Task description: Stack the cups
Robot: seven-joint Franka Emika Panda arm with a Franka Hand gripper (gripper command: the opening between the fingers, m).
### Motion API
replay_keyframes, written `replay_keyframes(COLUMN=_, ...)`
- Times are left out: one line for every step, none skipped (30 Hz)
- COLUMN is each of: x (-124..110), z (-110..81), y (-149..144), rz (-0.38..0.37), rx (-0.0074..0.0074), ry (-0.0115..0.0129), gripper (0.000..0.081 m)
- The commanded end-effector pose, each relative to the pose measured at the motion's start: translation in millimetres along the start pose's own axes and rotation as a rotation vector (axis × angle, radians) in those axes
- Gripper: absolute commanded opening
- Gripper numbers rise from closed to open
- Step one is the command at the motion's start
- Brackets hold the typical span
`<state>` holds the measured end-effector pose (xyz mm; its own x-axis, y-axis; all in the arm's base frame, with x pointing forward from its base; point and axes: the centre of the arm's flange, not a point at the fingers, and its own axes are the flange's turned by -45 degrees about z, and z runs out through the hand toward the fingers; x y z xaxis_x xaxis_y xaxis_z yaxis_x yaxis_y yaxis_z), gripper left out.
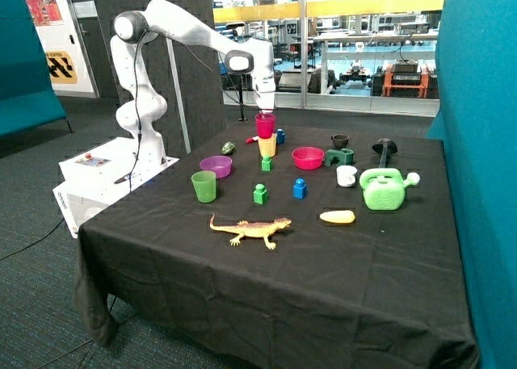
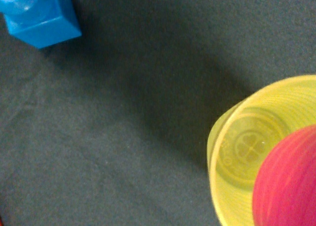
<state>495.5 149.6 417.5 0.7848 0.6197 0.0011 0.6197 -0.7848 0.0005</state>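
The gripper (image 1: pixel 265 112) is shut on the rim of the magenta-pink cup (image 1: pixel 265 126) and holds it upright right above the yellow cup (image 1: pixel 267 147), which stands on the black tablecloth at the back middle. In the wrist view the magenta cup's (image 2: pixel 289 184) base hangs over the open mouth of the yellow cup (image 2: pixel 244 147); the fingers do not show there. The green cup (image 1: pixel 203 186) stands alone near the table's left edge, in front of the purple bowl.
A purple bowl (image 1: pixel 216 166), a pink bowl (image 1: pixel 308 157), green blocks (image 1: pixel 260 194) and blue blocks (image 1: pixel 300 188) surround the stack. One blue block (image 2: pixel 37 13) lies close to the yellow cup. A toy lizard (image 1: pixel 252 228), a green watering can (image 1: pixel 385 189), a white mug (image 1: pixel 346 176) and a black cup (image 1: pixel 340 141) are also there.
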Motion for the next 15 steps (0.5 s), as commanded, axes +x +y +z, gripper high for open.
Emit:
replay_keyframes(x=1.8, z=9.2, y=8.0, rz=0.02, rx=0.0005, ry=-0.0011, gripper=0.0)
replay_keyframes(x=1.4, z=9.8, y=8.3, rz=0.02, rx=0.0005, ry=-0.0011, gripper=0.0)
replay_keyframes(x=1.0, z=10.2, y=8.4, rz=0.019, rx=0.0005, ry=-0.0011, gripper=0.0)
replay_keyframes(x=0.2, z=10.5, y=8.2, rz=0.018, rx=0.0005, ry=-0.0011, gripper=0.0)
replay_keyframes(x=-0.4, z=10.7, y=8.0, rz=0.016, rx=0.0005, ry=-0.0011, gripper=0.0)
replay_keyframes(x=-0.7, z=10.8, y=7.8, rz=0.015, rx=0.0005, ry=-0.0011, gripper=0.0)
replay_keyframes(x=-1.0, z=10.8, y=7.6, rz=0.015, rx=0.0005, ry=-0.0011, gripper=0.0)
replay_keyframes(x=-1.1, z=10.9, y=7.4, rz=0.014, rx=0.0005, ry=-0.0011, gripper=0.0)
replay_keyframes(x=-1.2, z=10.9, y=7.3, rz=0.014, rx=0.0005, ry=-0.0011, gripper=0.0)
replay_keyframes(x=-1.3, z=10.9, y=6.9, rz=0.013, rx=0.0005, ry=-0.0011, gripper=0.0)
replay_keyframes(x=-1.0, z=11.0, y=6.3, rz=0.012, rx=0.0005, ry=-0.0011, gripper=0.0)
replay_keyframes(x=-0.7, z=11.2, y=5.5, rz=0.011, rx=0.0005, ry=-0.0011, gripper=0.0)
replay_keyframes(x=0.0, z=11.7, y=4.4, rz=0.007, rx=0.0005, ry=-0.0011, gripper=0.0)
replay_keyframes(x=0.9, z=12.5, y=3.3, rz=0.005, rx=0.0005, ry=-0.0011, gripper=0.0)
replay_keyframes(x=1.5, z=13.1, y=2.5, rz=0.005, rx=0.0005, ry=-0.0011, gripper=0.0)
